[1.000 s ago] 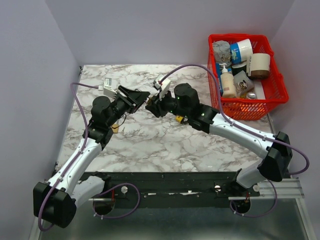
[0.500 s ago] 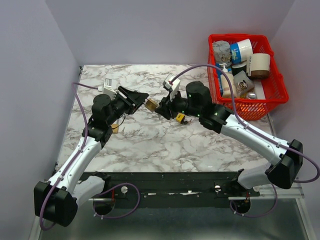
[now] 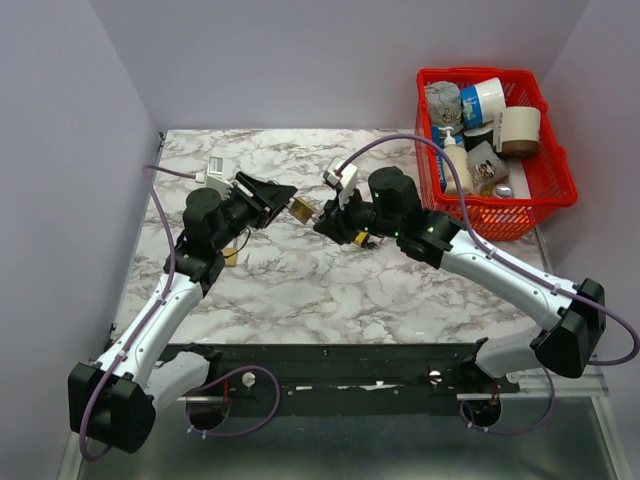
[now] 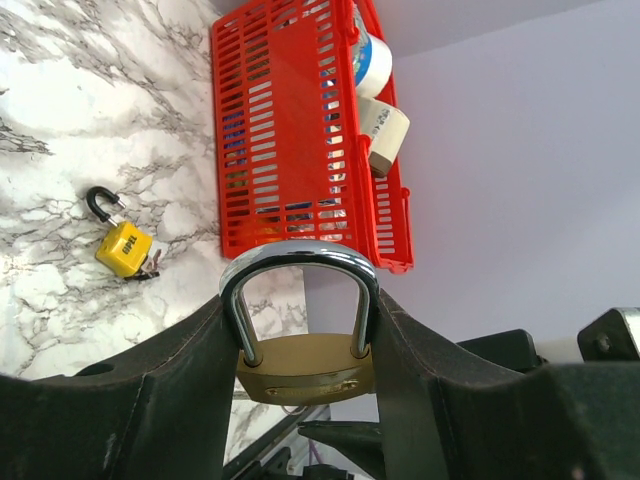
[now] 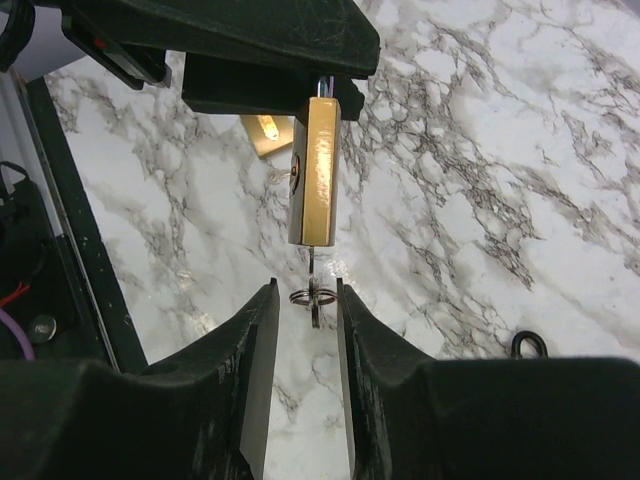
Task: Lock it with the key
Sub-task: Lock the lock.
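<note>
A brass padlock (image 3: 300,208) with a steel shackle is held above the table by my left gripper (image 3: 285,197), which is shut on it. In the left wrist view the fingers clamp the shackle and body of the padlock (image 4: 305,365). In the right wrist view the padlock (image 5: 318,175) hangs edge-on. A key (image 5: 314,285) with a small ring sticks out of its underside. My right gripper (image 5: 305,292) is open, with its fingertips on either side of the key's ring. It sits just right of the padlock in the top view (image 3: 322,218).
A yellow padlock (image 3: 360,238) with a black shackle lies on the marble table under my right arm, and it also shows in the left wrist view (image 4: 122,245). A small brass padlock (image 3: 231,256) lies by my left arm. A red basket (image 3: 492,212) of items stands at the back right.
My right gripper drew back to the right from the padlock. The key stays in the lock. The left arm has held still.
</note>
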Available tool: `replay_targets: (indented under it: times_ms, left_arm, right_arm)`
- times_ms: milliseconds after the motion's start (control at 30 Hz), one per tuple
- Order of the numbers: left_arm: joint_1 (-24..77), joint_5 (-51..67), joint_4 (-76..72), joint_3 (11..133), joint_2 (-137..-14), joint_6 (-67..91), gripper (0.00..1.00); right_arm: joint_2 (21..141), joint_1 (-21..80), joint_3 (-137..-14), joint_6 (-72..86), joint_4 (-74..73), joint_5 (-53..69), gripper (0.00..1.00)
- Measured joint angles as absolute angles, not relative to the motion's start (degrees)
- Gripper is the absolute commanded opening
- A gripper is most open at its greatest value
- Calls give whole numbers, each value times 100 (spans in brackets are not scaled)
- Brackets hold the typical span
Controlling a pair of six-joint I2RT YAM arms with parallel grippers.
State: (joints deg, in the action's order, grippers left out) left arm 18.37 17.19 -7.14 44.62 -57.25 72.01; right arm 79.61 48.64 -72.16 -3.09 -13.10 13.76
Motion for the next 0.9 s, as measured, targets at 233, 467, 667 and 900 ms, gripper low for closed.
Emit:
replay_targets:
  times_ms: [233,467,667,900]
  left_arm:
    - [1837,1719,-711,4462,-5725,7201,0]
    - [1798,1710,-668,4462,-5725,7157,0]
    - [1793,1708,-659,4462,-5736,7155,0]
    - [1758,1721,-436,4598,-5931,7096,0]
  right_arm:
    - [8090,4864,-7325,-305,-1321,1406,15]
    - [8112,4856,-7408,-314,-1337,1435,1]
    - [8112,4856,-7395,-349,-1334,1437,1]
    - [8051,4840,-7133,-366,-1162,1452,1]
